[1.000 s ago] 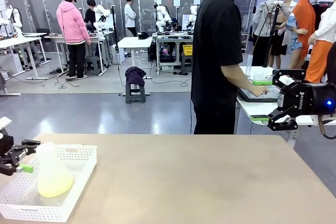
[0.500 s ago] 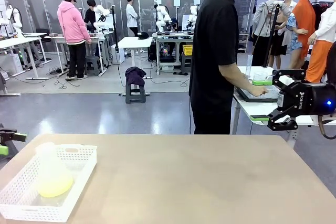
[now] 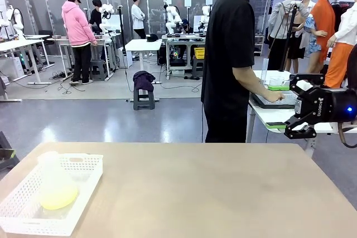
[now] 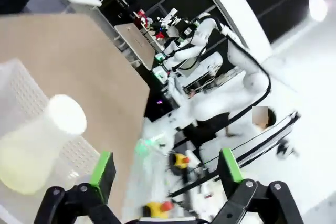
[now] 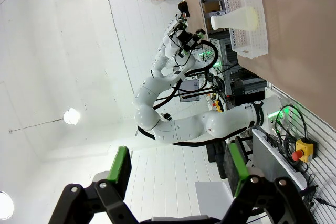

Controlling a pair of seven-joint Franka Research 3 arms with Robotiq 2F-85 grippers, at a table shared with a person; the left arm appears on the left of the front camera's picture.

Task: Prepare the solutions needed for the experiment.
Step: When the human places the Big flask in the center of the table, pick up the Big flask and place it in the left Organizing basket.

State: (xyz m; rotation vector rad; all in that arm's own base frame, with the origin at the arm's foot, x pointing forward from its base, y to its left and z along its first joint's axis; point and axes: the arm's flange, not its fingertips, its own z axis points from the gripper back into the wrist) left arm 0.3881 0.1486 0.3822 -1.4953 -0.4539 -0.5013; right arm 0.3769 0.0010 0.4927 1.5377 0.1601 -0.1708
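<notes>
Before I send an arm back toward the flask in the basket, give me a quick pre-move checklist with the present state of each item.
1. Flask standing upright in the white basket: ok.
2. Solution pooled in the flask's base, none seen spilled: ok.
3. Left gripper open, nothing between its pads: ok.
4. Right gripper open and empty: ok.
5. Person turned to a side table, hands away from the basket: ok.
6. Cap seated on the flask mouth: cannot tell.
</notes>
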